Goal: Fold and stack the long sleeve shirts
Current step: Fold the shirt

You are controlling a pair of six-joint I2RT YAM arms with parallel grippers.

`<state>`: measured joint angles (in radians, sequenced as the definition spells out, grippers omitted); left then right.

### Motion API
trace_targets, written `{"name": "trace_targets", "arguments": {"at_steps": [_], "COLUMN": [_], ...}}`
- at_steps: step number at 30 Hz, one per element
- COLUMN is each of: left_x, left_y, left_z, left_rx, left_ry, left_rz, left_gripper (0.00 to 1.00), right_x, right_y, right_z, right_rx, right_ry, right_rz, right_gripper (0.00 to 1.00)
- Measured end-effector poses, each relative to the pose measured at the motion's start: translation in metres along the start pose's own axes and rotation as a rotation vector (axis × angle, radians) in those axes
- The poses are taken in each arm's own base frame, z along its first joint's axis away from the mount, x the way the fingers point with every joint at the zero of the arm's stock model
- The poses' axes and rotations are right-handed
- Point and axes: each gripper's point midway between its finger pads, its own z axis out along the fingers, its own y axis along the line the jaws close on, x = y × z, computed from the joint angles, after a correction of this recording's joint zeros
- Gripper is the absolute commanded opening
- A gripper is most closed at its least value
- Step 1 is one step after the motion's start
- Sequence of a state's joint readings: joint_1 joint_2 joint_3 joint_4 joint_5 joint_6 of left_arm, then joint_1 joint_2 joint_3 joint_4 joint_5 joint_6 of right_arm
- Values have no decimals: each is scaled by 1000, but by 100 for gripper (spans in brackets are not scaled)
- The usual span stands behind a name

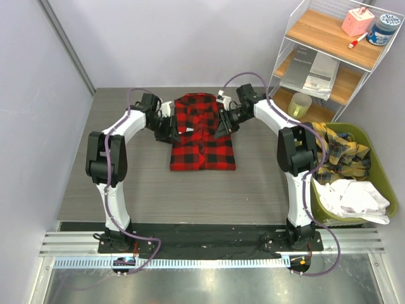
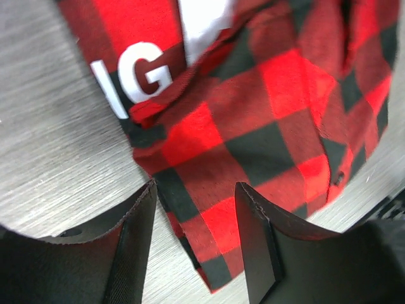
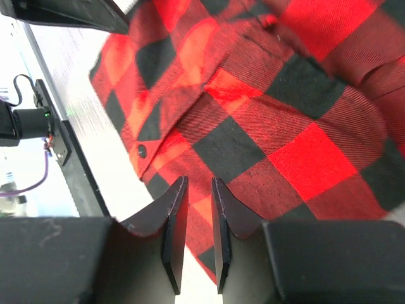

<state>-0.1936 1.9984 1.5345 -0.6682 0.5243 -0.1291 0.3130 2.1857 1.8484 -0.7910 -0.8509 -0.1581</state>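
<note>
A red-and-black check long sleeve shirt (image 1: pixel 202 142) lies partly folded on the grey table (image 1: pixel 152 183). My left gripper (image 1: pixel 169 128) hovers at its left edge and my right gripper (image 1: pixel 222 126) at its right edge. In the left wrist view the shirt (image 2: pixel 253 126) shows a white lettered patch (image 2: pixel 130 76). The left gripper (image 2: pixel 196 212) stands open over the cloth's corner, holding nothing. In the right wrist view the right gripper (image 3: pixel 196 215) has its jaws a narrow gap apart above the shirt (image 3: pixel 266 126). The cloth lies flat below them, unpinched.
A green basket (image 1: pixel 387 190) at the right holds a yellow-and-black plaid garment (image 1: pixel 342 152) and a white cloth (image 1: pixel 354 196). A wire shelf (image 1: pixel 329 50) with a pale cup (image 1: pixel 299 104) stands at the back right. Walls close off the left and back.
</note>
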Motion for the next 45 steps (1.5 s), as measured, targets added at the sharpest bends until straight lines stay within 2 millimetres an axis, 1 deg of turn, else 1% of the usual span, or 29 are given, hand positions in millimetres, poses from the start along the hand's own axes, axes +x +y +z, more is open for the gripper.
{"name": "trace_targets", "arguments": {"at_steps": [5,9,11,14,16,21,25,27,29,30,31,33,36,38,41,45], "left_x": [2,-2,-6,-16,-23,-38,-44,-48,-55,-57,-58,-56,-49,-48,-47,-42], "left_y": [9,10,11,13,16,15,15,14,13,11,10,5,-8,-17,-27,-37], "left_z": [8,16,20,28,32,34,33,31,27,24,21,11,-10,-22,-36,-45], "left_rx": [-32,-1,21,38,39,53,66,68,67,67,67,70,86,96,110,138], "left_ry": [9,-2,-15,-32,-49,-114,-175,-197,-225,-233,-241,-255,-278,-297,-320,-327], "left_rz": [-84,-117,-129,-134,-135,-98,-40,-8,46,65,91,137,195,221,245,280], "left_gripper": [53,52,50,50,50,45,43,45,52,53,54,57,60,63,67,67], "right_x": [23,39,46,52,52,50,50,49,45,40,32,23,3,-5,-9,-3], "right_y": [-11,-23,-30,-36,-37,-39,-39,-38,-37,-37,-37,-36,-33,-32,-38,-57], "right_z": [29,46,52,57,58,57,57,57,55,54,52,50,47,47,52,72], "right_rx": [-16,-2,11,22,20,27,24,26,37,42,49,53,58,62,64,61], "right_ry": [68,115,135,151,155,155,160,162,161,156,140,123,76,54,42,46], "right_rz": [80,107,114,115,112,86,65,54,40,31,13,0,-23,-27,-17,35], "right_gripper": [25,25,25,24,24,24,27,28,29,29,29,29,28,27,27,28]}}
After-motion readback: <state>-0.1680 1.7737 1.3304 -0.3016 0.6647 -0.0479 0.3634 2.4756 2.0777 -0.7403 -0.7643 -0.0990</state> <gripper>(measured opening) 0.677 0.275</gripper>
